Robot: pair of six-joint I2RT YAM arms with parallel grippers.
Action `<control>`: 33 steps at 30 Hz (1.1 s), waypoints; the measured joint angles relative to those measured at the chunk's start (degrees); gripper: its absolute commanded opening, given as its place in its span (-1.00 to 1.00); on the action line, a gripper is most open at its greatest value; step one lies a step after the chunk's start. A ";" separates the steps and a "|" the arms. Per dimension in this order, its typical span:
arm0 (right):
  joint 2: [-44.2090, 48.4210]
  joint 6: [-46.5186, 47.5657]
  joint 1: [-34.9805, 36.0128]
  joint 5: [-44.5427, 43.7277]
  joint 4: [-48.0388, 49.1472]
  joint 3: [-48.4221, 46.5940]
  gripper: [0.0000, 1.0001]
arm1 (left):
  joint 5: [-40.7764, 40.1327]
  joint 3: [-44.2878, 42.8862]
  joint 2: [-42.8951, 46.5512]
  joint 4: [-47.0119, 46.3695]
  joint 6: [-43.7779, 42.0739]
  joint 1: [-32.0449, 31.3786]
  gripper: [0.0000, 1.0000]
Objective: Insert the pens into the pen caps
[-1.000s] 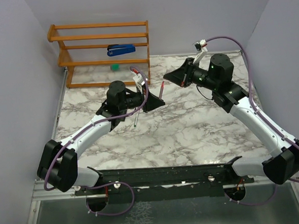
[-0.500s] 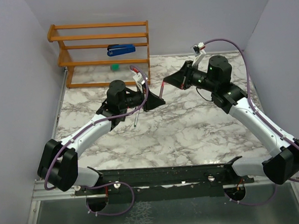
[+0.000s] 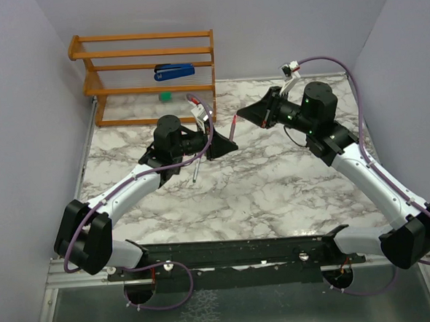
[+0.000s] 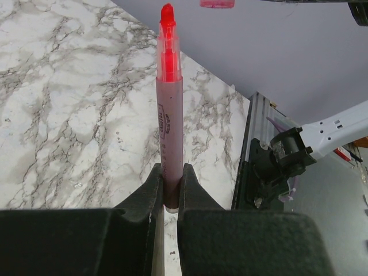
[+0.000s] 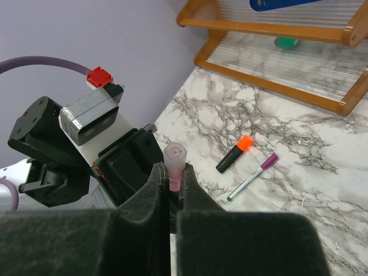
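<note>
Pink pen (image 4: 170,121) stands clamped by its tail in my left gripper (image 4: 170,195), red tip pointing away from the jaws toward the pink cap (image 5: 175,156), which my right gripper (image 5: 174,184) pinches with its open mouth facing outward. From above, pen and cap meet mid-table over the marble tabletop (image 3: 275,186), tip just short of the cap; whether they touch I cannot tell. Alignment along the pen's long axis looks like the deciding factor. On the tabletop, the black marker (image 5: 234,154) wears its orange cap beside the grey pen (image 5: 252,176) with its purple cap.
</note>
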State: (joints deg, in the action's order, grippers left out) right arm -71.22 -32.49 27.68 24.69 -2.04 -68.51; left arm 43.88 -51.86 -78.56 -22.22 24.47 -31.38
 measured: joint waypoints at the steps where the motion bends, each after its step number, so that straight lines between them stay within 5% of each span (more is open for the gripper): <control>1: 0.00 0.00 0.00 0.00 0.02 0.00 -1.00 | 0.02 0.00 0.02 0.00 0.00 0.00 -1.00; 33: -1.44 -0.24 0.00 0.00 4.00 2.05 -1.00 | 0.02 0.00 -0.17 0.02 0.15 0.02 -1.00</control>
State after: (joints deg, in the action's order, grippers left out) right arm -72.66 -32.73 27.68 24.69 1.96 -66.46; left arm 43.90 -51.86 -78.74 -22.20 24.62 -31.35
